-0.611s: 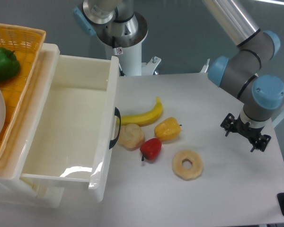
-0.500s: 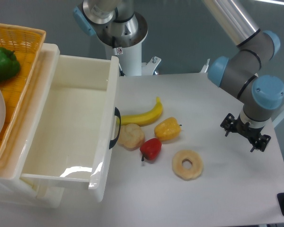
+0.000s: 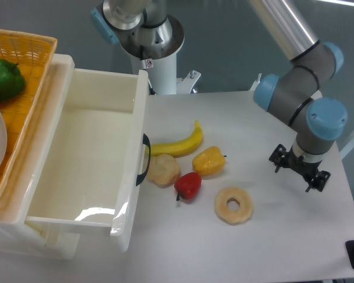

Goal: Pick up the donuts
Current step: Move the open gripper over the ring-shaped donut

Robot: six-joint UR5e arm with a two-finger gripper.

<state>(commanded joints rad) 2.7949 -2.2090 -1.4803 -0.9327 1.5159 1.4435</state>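
The donut (image 3: 233,205) is a pale yellow-beige ring with a round centre hole. It lies flat on the white table (image 3: 265,253), in front of the yellow pepper. My gripper (image 3: 299,171) hangs to the right of the donut and a little farther back, apart from it and holding nothing. Its black fingers (image 3: 277,159) point down and stand apart, so it is open.
A yellow pepper (image 3: 209,160), a red pepper (image 3: 188,185), a banana (image 3: 178,143) and a round beige lump (image 3: 163,170) lie left of the donut. A white open drawer (image 3: 88,159) stands at the left. An orange basket (image 3: 23,53) holds a green pepper (image 3: 4,79).
My gripper and the arm's wrist have moved a little to the left, toward the donut. The objects on the table have not moved.
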